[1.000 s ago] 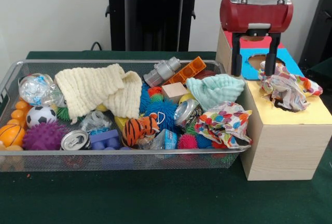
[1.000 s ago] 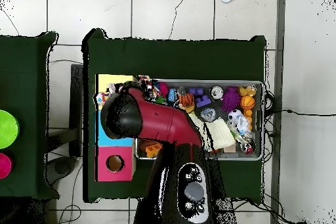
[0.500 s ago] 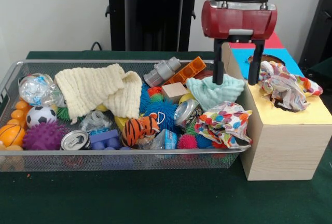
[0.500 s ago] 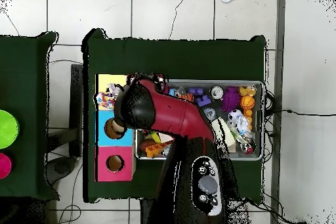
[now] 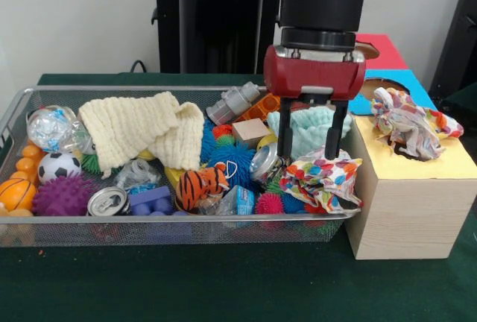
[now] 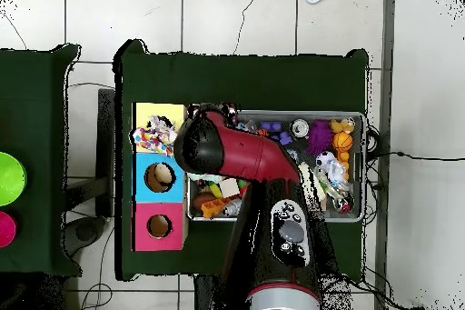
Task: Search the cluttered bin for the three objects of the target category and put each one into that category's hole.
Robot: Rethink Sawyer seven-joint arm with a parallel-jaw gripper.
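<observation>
I hold the tool (image 5: 310,141) over the wire bin's (image 5: 15,109) 3 o'clock end, fingers spread and empty, straddling the mint green cloth (image 5: 307,127), with the multicoloured polka-dot cloth (image 5: 322,177) directly below at 6 o'clock. Judging by what is stowed, cloths are the target category. One patterned cloth (image 5: 408,124) sits bunched on the yellow section of the sorting box (image 5: 406,210), over its hole but apparently not fully pushed through. I count that placement as nearly complete. Two placements remain. Candidates in the bin: the mint cloth, the polka-dot cloth, and the cream knitted cloth (image 5: 141,128) toward 9 o'clock.
</observation>
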